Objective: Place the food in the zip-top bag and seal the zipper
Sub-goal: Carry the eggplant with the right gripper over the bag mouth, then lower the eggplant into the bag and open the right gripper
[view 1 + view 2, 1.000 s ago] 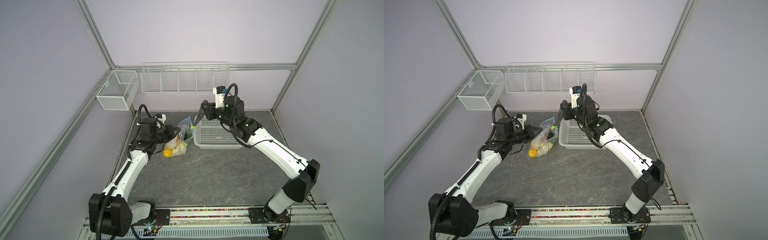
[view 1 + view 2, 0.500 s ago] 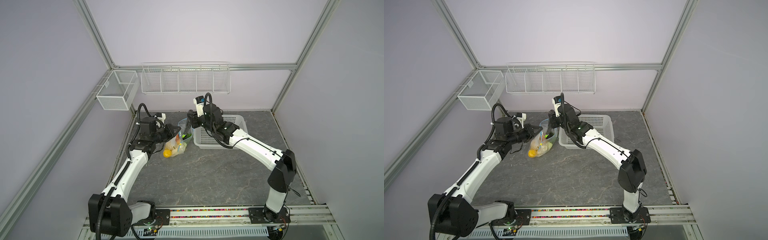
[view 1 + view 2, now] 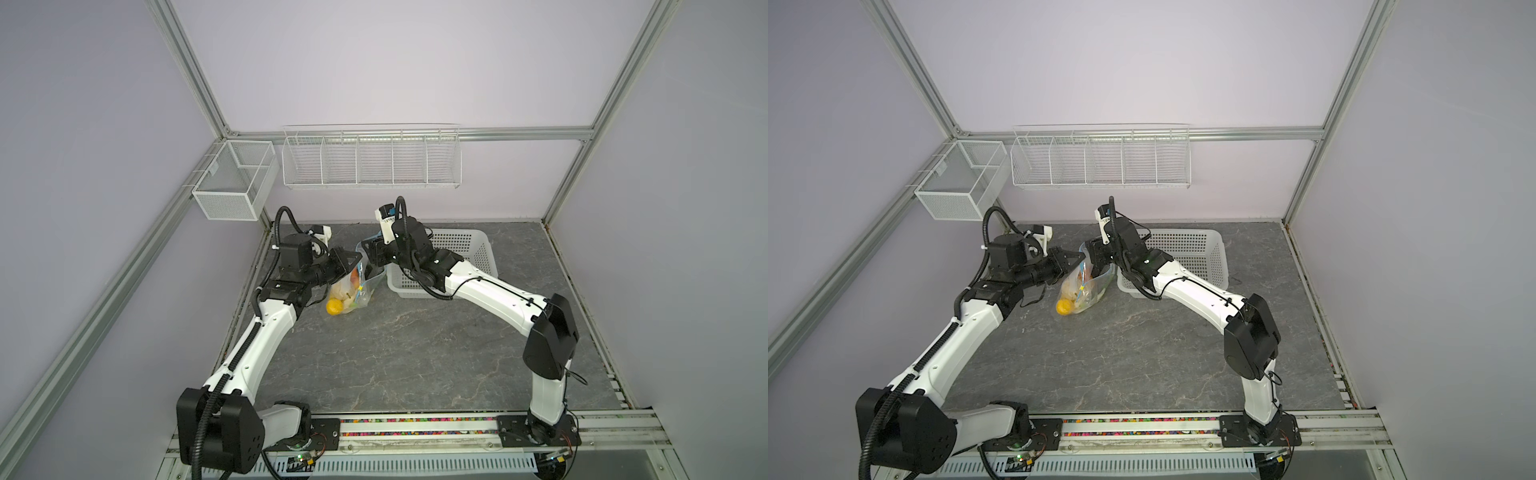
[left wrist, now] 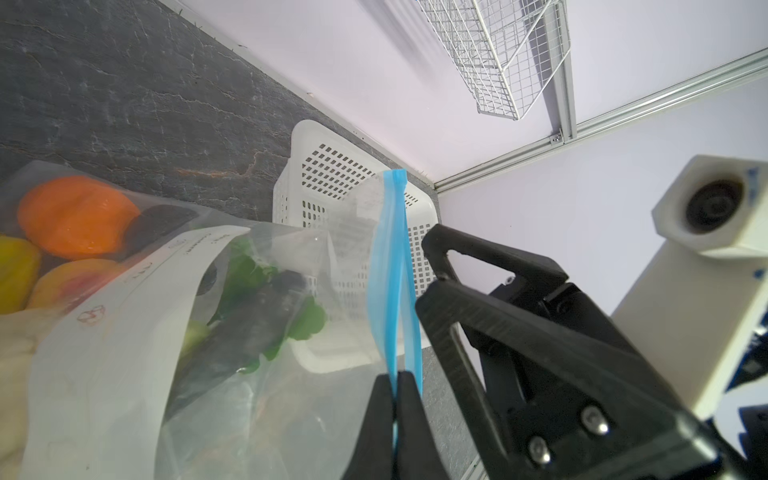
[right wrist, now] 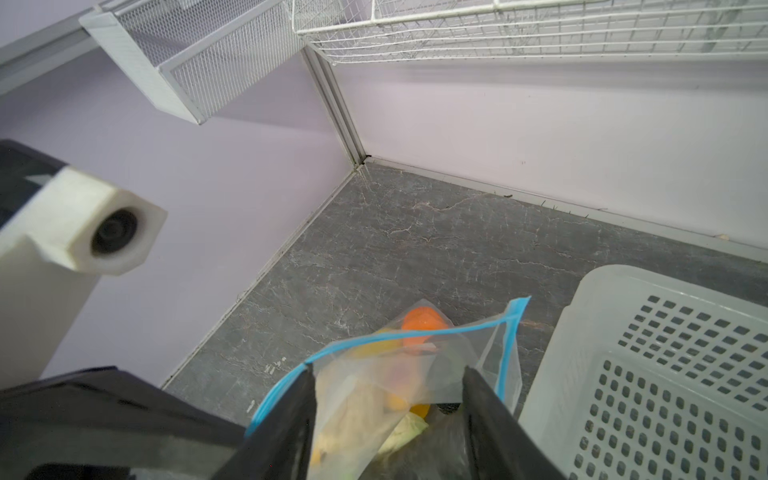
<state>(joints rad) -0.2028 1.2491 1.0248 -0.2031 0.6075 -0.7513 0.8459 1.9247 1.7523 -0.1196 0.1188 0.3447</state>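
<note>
Bag position: zip-top bag (image 3: 353,291) rests on the grey table (image 3: 395,353), just beside the white perforated basket (image 3: 478,249), between the two grippers in both top views.
Left gripper: left gripper (image 4: 395,382) is clamped on the light-blue zipper (image 4: 392,270), holding that edge up; only the left wrist view shows the pinch clearly.
Right gripper: right gripper (image 5: 388,372) has its jaws well apart over the bag's mouth, holding nothing; the top views are too small to show this.
Zipper: the right wrist view shows the two strips parted, so the mouth is unsealed.
Food: an orange (image 4: 75,216), greens (image 4: 249,270) and a dark piece (image 4: 257,316) lie inside the bag; a top view shows the round orange (image 3: 333,306) at its low end.
</note>
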